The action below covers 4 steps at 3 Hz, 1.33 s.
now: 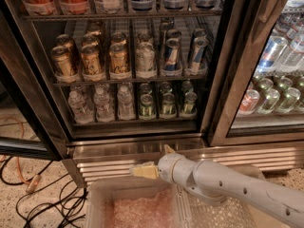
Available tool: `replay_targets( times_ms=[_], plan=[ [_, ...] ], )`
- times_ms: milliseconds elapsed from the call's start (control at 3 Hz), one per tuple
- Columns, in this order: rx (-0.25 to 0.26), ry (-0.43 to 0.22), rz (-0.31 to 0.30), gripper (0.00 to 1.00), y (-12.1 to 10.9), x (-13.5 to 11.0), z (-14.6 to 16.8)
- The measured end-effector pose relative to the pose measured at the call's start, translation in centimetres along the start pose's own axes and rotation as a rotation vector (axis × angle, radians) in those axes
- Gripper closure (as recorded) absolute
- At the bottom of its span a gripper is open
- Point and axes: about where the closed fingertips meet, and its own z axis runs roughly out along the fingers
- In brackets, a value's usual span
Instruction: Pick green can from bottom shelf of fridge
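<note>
Showing my gripper (142,170), cream-coloured and carried on my pale grey arm (237,189), pointing leftward in front of the ribbed stainless-steel base (118,161) of the tall black-framed display fridge (221,70). My gripper is fully open; it holds nothing.

Above my gripper and farther in runs the bottom shelf (109,123), a dark metal wire rack with a thin front rail. Almost straight above my gripper on that rack stands a short green aluminium can with a silver top (147,107). This green can is upright and is the leftmost of a front row of three like cans, with more ranged behind them. It is well apart from my gripper, with the shelf rail and the steel sill between.

Up and to the left of my gripper, on the same rack, stand clear plastic water bottles (102,103). One rack higher are gold cans (90,60), above-left, and taller blue-and-silver slim cans (172,56), above-right.

Just below my gripper lies a translucent white plastic bin (114,183) holding crumpled pinkish material. Down and to the left, black cables (42,203) and an orange cable (21,170) trail over the speckled floor (12,213).
</note>
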Motion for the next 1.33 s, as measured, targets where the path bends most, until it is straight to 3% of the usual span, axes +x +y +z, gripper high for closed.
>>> replay_targets(
  times_ms=[333,1000,1333],
  plan=[
    [0.029,-0.016,0.026,0.0,-1.1,0.5,1.7],
    [0.178,-0.213,-0.029,0.0,-3.1,-3.8,4.3],
    [0.224,-0.283,-0.081,0.0,-3.1,-5.5,4.9]
  ],
)
